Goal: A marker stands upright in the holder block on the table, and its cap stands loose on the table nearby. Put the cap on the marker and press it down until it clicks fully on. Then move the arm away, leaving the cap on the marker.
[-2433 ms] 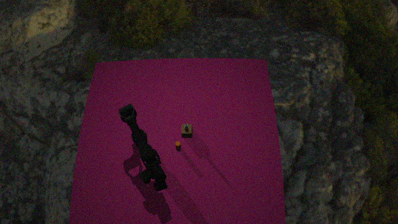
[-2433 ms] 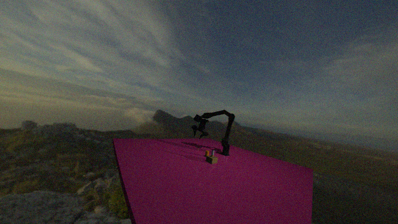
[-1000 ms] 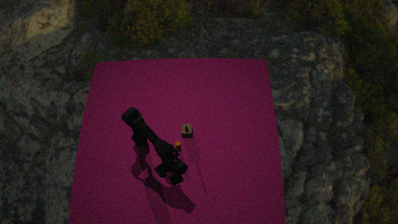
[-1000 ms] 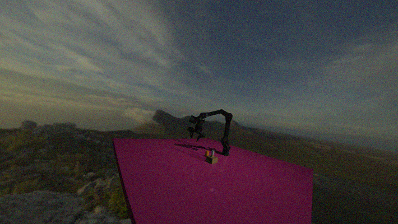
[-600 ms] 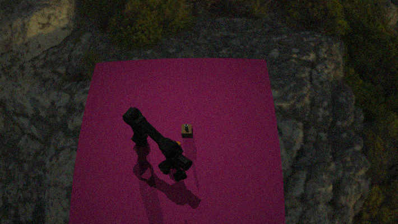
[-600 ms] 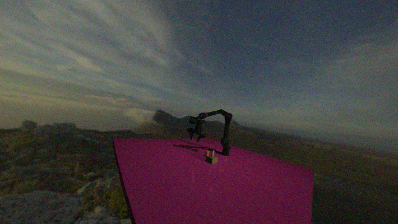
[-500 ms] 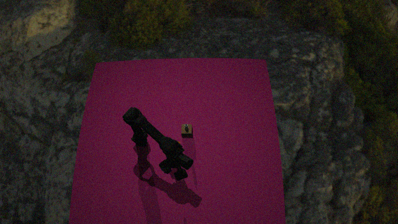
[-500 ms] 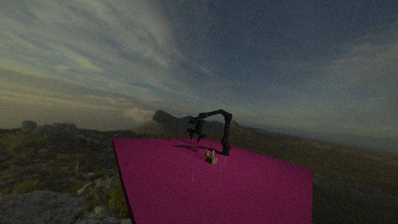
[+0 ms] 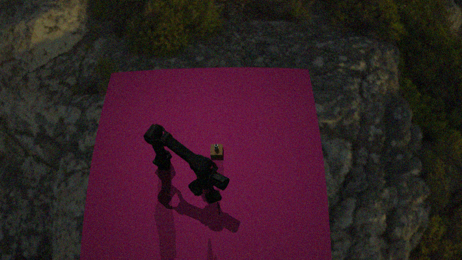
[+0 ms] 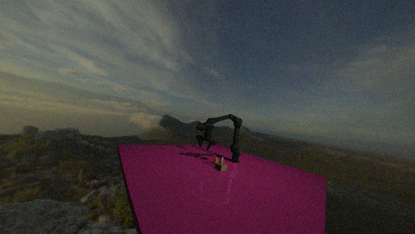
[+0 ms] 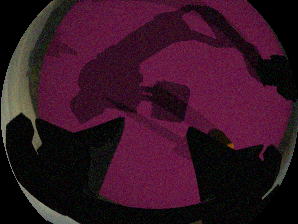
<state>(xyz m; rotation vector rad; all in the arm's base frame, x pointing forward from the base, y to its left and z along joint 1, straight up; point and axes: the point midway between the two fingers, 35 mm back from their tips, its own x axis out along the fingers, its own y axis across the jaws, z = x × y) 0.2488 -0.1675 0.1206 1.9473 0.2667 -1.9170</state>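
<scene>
End effector (image 9: 213,195) (image 10: 204,148) (image 11: 157,126) parted wide, released, gripping nothing, raised above the magenta worktop (image 9: 267,114) (image 10: 248,199) (image 11: 235,95), orange cap (image 10: 216,159) (image 11: 230,146) off the marker (image 9: 216,147) (image 10: 222,159), near the holder (image 9: 217,152) (image 10: 221,167), marker upright in it, rocks (image 9: 364,97) (image 10: 44,213) beyond.

Hand (image 9: 205,192) (image 10: 204,148) (image 11: 157,126) swung nearer holder blk (image 9: 217,153) (image 10: 220,167); arm (image 9: 182,149) (image 10: 237,134) (image 11: 279,77) now hides cap (image 10: 216,159) (image 11: 230,146) in top vw
</scene>
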